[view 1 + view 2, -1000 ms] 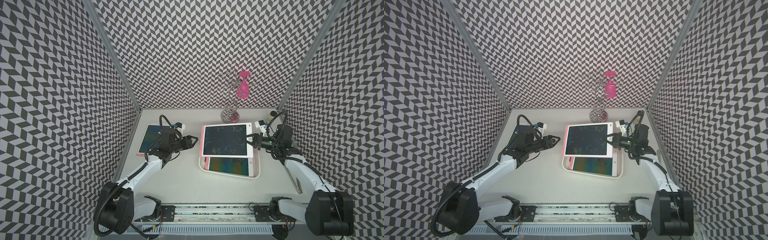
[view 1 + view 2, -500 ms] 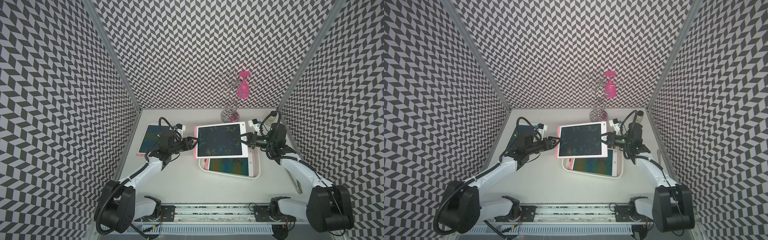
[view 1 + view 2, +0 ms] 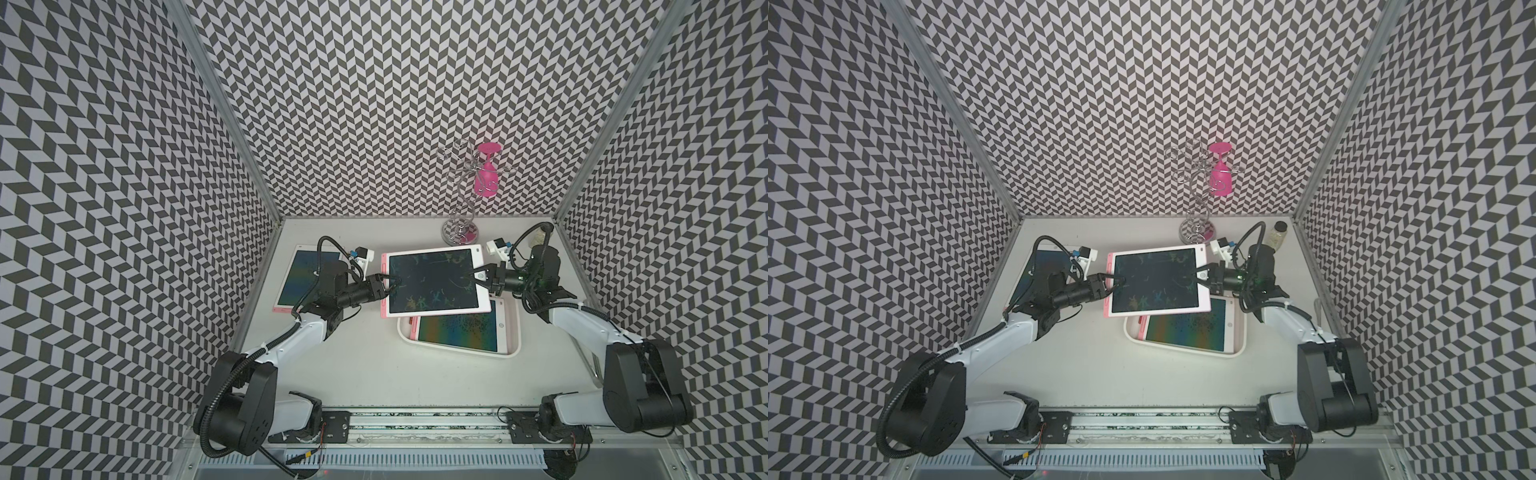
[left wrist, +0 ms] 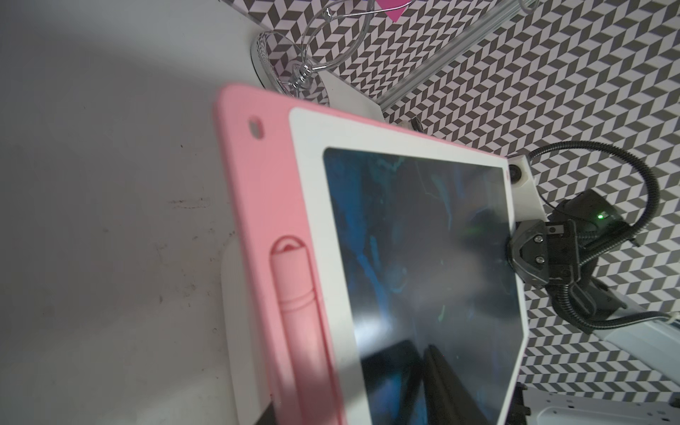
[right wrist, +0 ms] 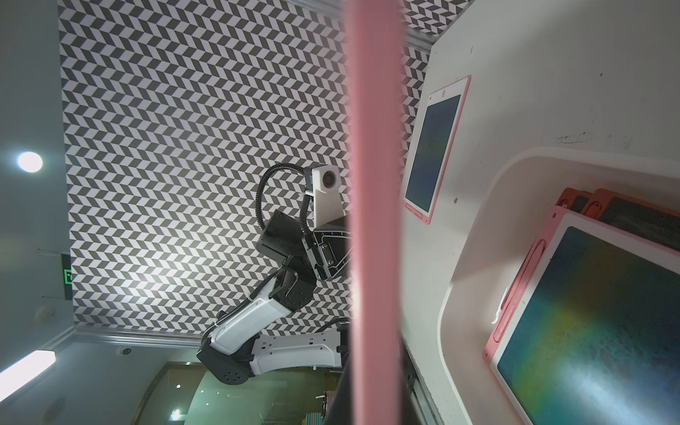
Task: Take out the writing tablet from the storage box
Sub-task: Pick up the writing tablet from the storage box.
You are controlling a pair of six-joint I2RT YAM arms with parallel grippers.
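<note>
Right gripper (image 3: 474,276) is clamped on the pink-framed dark-screen writing tablet (image 3: 432,282), already up in the air over the shallow white plastic storage box (image 3: 514,332), left gripper (image 3: 388,286) straddling its other edge (can't tell if pinching), so I'd guess only setting it on the counter (image 3: 361,365) remains.

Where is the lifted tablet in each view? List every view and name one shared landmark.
Top view: lifted tablet mid-picture, held aloft.
Top view: mid-picture too.
Left wrist: fills much of the picture, screen towards the camera.
Right wrist: edge-on, a blurred pink band through the middle.
Shared landmark: the white storage box beneath it.
</note>
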